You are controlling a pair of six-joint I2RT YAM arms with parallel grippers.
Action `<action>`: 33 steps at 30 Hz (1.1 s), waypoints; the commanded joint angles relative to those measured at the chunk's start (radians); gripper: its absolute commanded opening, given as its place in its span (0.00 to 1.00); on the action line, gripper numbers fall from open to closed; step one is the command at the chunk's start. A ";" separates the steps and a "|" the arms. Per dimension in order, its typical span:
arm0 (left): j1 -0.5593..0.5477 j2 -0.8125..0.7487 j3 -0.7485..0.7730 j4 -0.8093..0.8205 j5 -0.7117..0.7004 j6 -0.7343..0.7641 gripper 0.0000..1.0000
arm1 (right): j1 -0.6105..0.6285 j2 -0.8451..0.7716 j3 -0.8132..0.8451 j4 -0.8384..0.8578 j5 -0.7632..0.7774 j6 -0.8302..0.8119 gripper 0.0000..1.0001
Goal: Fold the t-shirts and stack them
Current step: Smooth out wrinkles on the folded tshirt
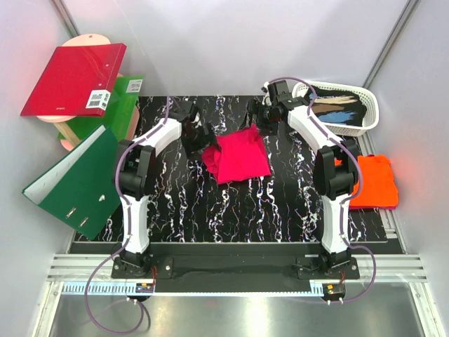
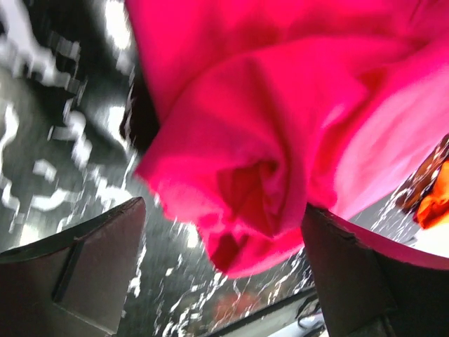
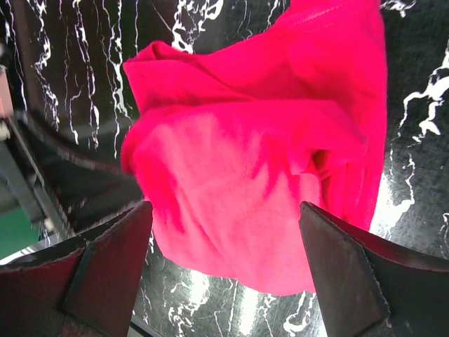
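Beneath left end effector (image 2: 223,208), pink t-shirt (image 2: 280,105).

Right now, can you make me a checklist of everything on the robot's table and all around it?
Surface: black table with white veins.
Job's things: pink t-shirt bunched in the middle, not folded flat; orange t-shirt lying flat at the right edge, apart from the pink one.
Clutter: white basket at the far right corner, dark things inside; red binder and green binder to the left.
Grippers: left gripper jaws open, a pink bunch between them; right gripper jaws open at the pink t-shirt.
Cables: purple cables run along both arms and loop by the bases.
Surroundings: white walls; metal rail at the near edge.
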 commanded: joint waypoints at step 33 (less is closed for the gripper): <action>0.045 -0.049 0.046 0.304 0.278 -0.036 0.00 | 0.000 0.071 -0.026 0.006 -0.112 0.036 0.90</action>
